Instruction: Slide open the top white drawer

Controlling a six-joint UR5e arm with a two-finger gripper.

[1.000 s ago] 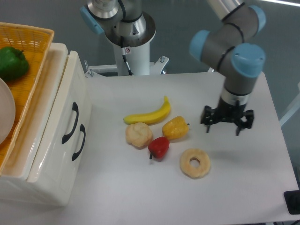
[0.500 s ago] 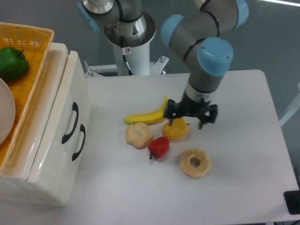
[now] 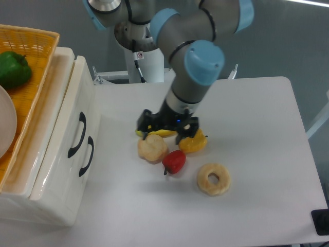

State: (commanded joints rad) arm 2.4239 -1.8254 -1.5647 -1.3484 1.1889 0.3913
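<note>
Tool [image 3: 165,125] hangs well above the banana [image 3: 165,133], arm reaching leftward.

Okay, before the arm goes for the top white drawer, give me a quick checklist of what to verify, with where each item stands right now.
1. Gripper empty: ok, its fingers are open over the banana.
2. Gripper at the handle: not ok, it hangs over the food, well right of the cabinet.
3. Top white drawer shut: ok, front sits against the cabinet.
4. Upper black handle unobstructed: ok, nothing in front of it.
5. Table in front of the drawers clear for sliding: ok, the bun lies further right.
</note>
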